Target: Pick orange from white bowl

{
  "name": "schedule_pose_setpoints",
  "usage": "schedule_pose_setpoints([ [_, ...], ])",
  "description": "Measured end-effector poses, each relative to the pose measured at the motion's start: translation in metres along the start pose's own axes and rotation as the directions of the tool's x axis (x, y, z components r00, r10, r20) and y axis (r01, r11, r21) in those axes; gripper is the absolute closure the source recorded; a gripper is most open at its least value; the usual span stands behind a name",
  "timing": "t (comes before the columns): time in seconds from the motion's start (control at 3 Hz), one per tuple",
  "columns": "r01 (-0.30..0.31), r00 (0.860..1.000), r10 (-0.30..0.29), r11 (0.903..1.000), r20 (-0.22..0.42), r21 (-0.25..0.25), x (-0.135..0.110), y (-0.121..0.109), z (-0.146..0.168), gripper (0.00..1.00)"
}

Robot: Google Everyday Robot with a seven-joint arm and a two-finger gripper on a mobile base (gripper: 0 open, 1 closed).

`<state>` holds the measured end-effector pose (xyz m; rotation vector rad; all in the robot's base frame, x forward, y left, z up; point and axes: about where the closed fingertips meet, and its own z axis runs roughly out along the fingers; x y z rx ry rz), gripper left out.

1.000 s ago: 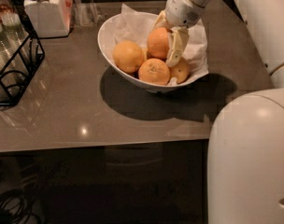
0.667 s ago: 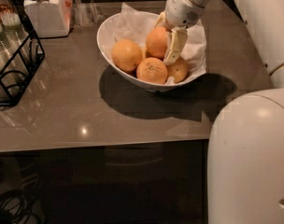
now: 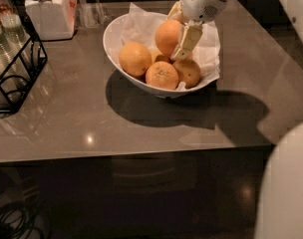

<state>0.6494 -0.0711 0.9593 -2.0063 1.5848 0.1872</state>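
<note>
With the grasp apparently made, the end effector, pinching the orange just above the other fruit in the white bowl, next needs a straight lift clear of its rim.

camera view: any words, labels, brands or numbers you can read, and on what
No text can be read anywhere.
White jar: no readable label.
Bottles in the black rack: any print is too blurred.
Pincer, shut on the orange at the white bowl: no marking shows.
</note>
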Motion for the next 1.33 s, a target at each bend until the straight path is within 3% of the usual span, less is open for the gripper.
schedule_pose_setpoints([
  [0.33,0.002,1.0,-0.005,0.985,0.021,0.173,-0.032,0.023,-0.056,1.0],
  [0.67,0.045,0.991,-0.081,0.9489,0.103,0.312,-0.102,0.068,-0.102,1.0],
  [1.0,0.092,0.972,-0.174,0.9015,0.159,0.423,-0.167,0.114,-0.119,1.0],
  [1.33,0.045,0.976,-0.139,0.8814,0.167,0.47,-0.152,0.125,-0.118,1.0],
])
